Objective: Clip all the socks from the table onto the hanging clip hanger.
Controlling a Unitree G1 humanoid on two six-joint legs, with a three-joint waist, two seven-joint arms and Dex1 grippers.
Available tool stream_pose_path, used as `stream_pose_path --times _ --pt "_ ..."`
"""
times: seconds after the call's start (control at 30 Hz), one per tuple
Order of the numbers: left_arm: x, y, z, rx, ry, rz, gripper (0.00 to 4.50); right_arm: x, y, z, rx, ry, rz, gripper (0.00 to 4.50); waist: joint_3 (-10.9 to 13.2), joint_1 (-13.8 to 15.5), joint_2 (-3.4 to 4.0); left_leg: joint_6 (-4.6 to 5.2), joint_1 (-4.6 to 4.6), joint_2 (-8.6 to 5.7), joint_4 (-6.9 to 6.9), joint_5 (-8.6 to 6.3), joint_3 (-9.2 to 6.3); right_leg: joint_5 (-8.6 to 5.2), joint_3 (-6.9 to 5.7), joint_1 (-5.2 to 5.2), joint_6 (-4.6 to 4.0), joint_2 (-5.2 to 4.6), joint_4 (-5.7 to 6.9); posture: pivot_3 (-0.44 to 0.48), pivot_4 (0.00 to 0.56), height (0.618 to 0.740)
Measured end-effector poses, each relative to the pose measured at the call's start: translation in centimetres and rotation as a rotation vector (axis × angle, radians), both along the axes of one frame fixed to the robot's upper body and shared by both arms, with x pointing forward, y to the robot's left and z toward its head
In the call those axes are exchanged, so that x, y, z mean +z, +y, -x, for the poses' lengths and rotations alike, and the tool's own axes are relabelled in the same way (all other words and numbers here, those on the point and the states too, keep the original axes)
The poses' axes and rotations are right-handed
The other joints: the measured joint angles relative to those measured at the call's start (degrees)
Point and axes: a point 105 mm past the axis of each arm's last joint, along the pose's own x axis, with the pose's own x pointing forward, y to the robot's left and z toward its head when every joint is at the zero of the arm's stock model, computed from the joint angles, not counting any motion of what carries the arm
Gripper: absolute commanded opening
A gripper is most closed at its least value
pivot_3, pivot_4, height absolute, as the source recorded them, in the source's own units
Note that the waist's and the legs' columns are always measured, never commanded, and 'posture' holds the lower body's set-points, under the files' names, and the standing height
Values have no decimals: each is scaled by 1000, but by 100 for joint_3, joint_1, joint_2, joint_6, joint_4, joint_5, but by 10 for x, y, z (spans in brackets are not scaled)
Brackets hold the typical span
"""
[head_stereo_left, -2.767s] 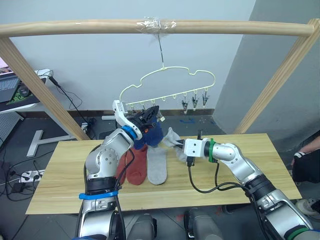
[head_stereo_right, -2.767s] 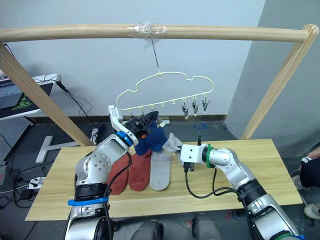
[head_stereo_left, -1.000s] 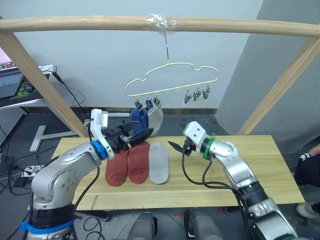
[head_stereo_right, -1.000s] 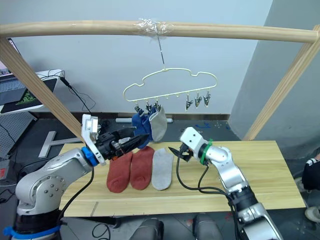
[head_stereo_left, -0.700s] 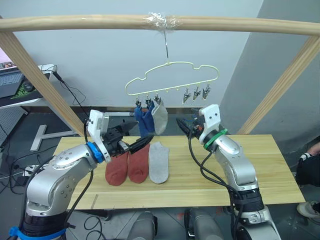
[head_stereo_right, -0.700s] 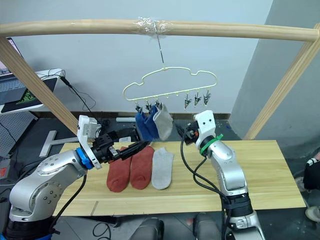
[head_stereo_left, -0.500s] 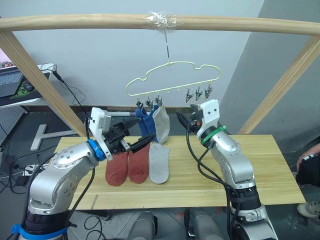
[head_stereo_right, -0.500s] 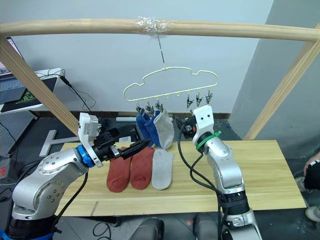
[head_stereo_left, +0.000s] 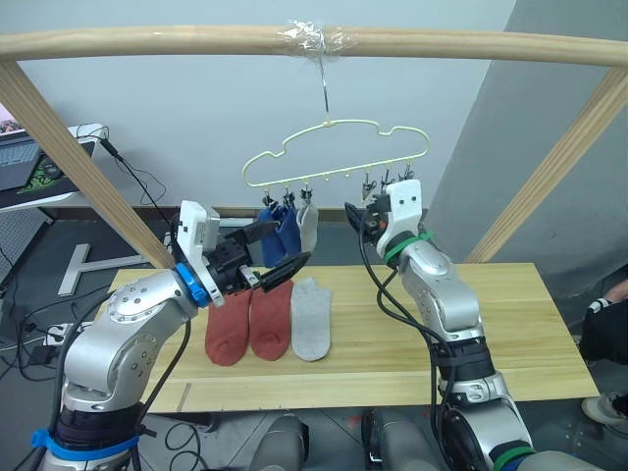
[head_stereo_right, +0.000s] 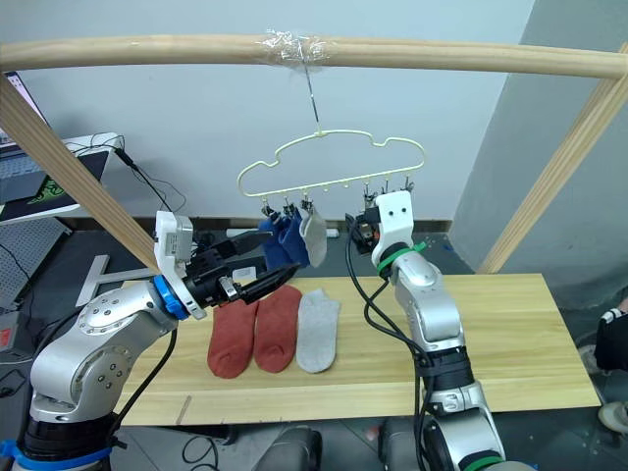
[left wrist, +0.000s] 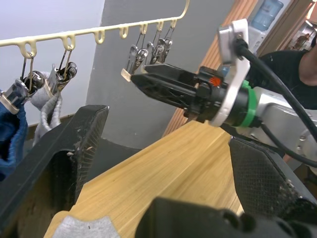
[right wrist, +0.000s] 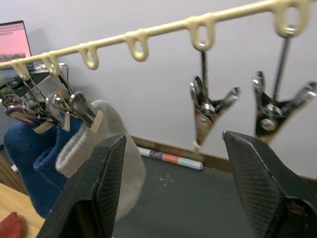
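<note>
Three limp, light socks (head_stereo_left: 267,319) left on the surface (head_stereo_left: 510,324). Best pinched at the cuff. Both hands released: left hand (head_stereo_left: 278,265), right hand (head_stereo_left: 355,216) by free clips (right wrist: 208,108).

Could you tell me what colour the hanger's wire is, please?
Pale yellow; the hanger shows best in the right wrist view.

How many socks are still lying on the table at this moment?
3. Two rust-red knit socks and one light grey knit sock lie side by side on the light wooden plank table. None appears hidden.
</note>
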Motion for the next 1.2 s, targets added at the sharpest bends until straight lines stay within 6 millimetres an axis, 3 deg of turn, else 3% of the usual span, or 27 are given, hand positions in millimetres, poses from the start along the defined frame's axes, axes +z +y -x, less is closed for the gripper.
stream_pose_path --times 0.2,0.47,0.9,1.17,1.2 --pt "13 -7 0 -20 -44 17 4500 3 13 -9 21 -11 -7 3250 0 4 0 0 -3 -1 1 0 0 6 -1 -2 -9 0 2 97 187 740" --pt "16 -8 0 -16 -49 27 4500 1 11 -13 24 -12 -18 3250 0 6 0 0 -35 0 4 1 -4 17 -4 -32 -26 1 6 99 190 740" --pt "33 -16 0 -38 -110 57 4500 21 15 -18 30 -72 -28 3250 1 7 0 0 -40 -1 7 1 -6 18 -7 -33 -26 1 4 92 196 740" --pt "37 -17 -1 -41 -126 57 4500 19 15 -19 32 -64 -28 3250 1 6 0 0 -40 -1 7 1 -6 18 -7 -33 -27 2 5 92 196 740" --pt "37 -17 -1 -41 -126 57 4500 19 15 -19 32 -62 -28 3063 1 7 0 0 -41 -1 7 1 -7 18 -7 -33 -27 2 5 94 200 740"
